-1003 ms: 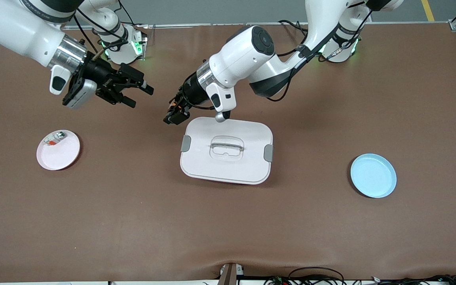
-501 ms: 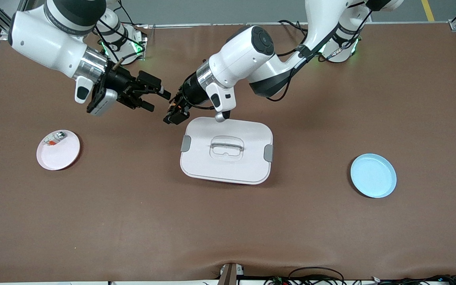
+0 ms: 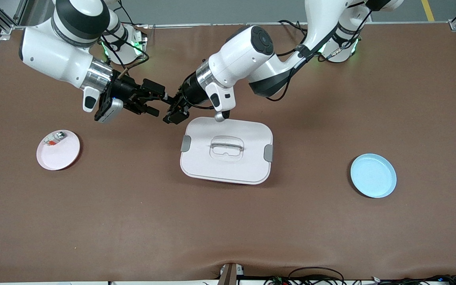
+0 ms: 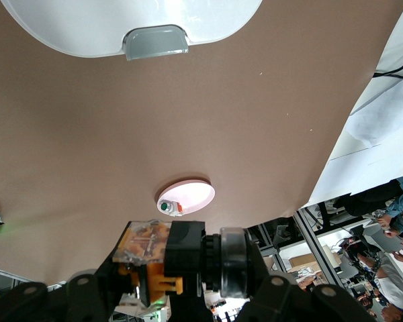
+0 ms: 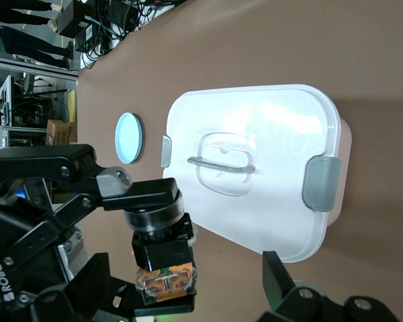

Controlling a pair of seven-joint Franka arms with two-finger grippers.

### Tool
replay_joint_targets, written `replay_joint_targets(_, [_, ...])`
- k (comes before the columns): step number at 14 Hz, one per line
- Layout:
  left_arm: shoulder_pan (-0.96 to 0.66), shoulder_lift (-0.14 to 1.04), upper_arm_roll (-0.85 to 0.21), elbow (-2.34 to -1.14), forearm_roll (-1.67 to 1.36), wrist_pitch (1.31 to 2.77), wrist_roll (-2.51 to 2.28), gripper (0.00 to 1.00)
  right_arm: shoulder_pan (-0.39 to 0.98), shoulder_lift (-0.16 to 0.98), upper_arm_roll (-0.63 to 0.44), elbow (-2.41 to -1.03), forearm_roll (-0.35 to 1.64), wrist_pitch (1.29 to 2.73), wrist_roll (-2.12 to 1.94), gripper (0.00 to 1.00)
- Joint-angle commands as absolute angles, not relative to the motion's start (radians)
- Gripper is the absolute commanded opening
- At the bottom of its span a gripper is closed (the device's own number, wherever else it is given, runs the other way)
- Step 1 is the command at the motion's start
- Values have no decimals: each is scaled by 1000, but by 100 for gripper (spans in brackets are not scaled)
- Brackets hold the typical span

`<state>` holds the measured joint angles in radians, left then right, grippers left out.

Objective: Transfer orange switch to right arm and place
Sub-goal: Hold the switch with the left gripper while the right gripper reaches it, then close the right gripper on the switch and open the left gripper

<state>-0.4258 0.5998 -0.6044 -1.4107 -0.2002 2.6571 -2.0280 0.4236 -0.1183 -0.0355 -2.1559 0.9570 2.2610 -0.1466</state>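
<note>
Left gripper clamped on the orange switch, up in the air over bare table just off the white lidded box, at that box's right-arm end. Right gripper has its fingers spread wide, tips right at the switch, not closed on it. Pink plate with a small silvery-white part sits toward the right arm's end; blue plate toward the left arm's end.

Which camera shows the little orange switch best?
The right wrist view: the orange switch shows whole, pinched in the left gripper. The left wrist view shows it close too, partly hidden by fingers. In the front view it is only a speck.
</note>
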Motion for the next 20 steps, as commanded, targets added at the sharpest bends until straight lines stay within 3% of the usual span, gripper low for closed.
replay_joint_targets(1, [-439,611,-600,-1390,-181,2669,-2049,21,446,-117,-43,-2164,989,2269,-169,100])
replay_joint_targets(13, [-437,607,-600,-1390,-181,2669,-2049,21,453,-72,-43,-2151,1049,2286,-238,100])
replay_joint_targets(14, [-437,609,-600,-1390,-181,2669,-2048,21,453,-71,-43,-2146,1049,2284,-238,92])
replay_joint_targets(19, [-439,607,-598,-1390,-179,2669,-2048,21,453,-72,-44,-2138,1046,2283,-241,32])
replay_joint_targets(20, [-437,607,-598,-1390,-179,2669,-2048,21,453,-72,-44,-2137,1043,2283,-242,16])
